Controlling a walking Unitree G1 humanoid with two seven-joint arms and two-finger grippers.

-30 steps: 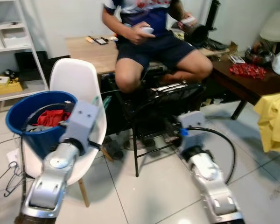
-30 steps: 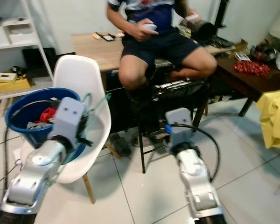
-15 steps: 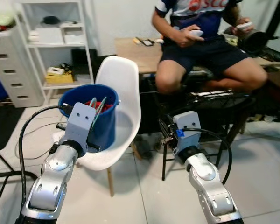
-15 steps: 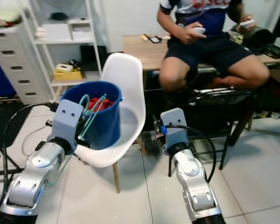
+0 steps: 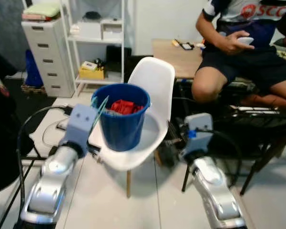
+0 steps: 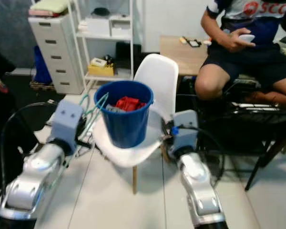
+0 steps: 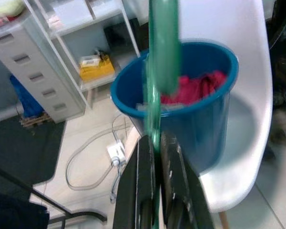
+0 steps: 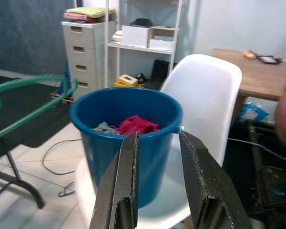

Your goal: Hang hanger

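Your left gripper is clamped on the green hanger, held just beside the blue bucket on the white chair. Your right gripper has its fingers apart, holding nothing, facing the bucket's front. Tiled floor lies open before the chair; a seated person is at your right.

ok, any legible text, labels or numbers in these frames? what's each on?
"SCC": red letters on the white upper part of the person's shirt; the right edge is cut off, so the word may run on.
Yellow box on the white shelf: markings too blurred to read.
Blue bucket, white chair: no markings visible.
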